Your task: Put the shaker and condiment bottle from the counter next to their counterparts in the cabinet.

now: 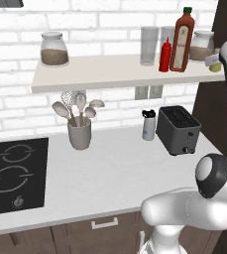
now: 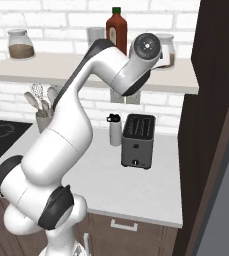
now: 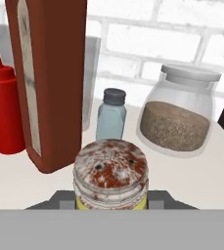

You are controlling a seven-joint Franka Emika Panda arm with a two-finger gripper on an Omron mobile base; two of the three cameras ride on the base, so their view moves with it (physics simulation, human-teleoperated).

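Observation:
In the hand view my gripper (image 3: 111, 204) is shut on the shaker (image 3: 111, 171), a yellow cylinder whose pale, speckled cap faces the camera. It hovers above the cabinet shelf (image 1: 110, 74) at its right end, where the shaker (image 1: 215, 66) shows beside the white hand. Just ahead stand the tall dark-red sauce bottle (image 3: 47, 83) and the lidded glass jar (image 3: 178, 114) of brown contents. The condiment bottle (image 3: 3, 112), red with a pointed nozzle, stands on the shelf left of the sauce bottle (image 1: 182, 39). The condiment bottle (image 1: 165, 55) is upright.
A small pale-blue bottle (image 3: 111, 114) with a grey cap stands between sauce bottle and jar. A clear glass (image 1: 149, 45) and a second jar (image 1: 54, 48) share the shelf. On the counter (image 1: 115, 173) are a toaster (image 1: 178, 130), flask (image 1: 148, 124), utensil holder (image 1: 79, 133) and cooktop (image 1: 13, 173).

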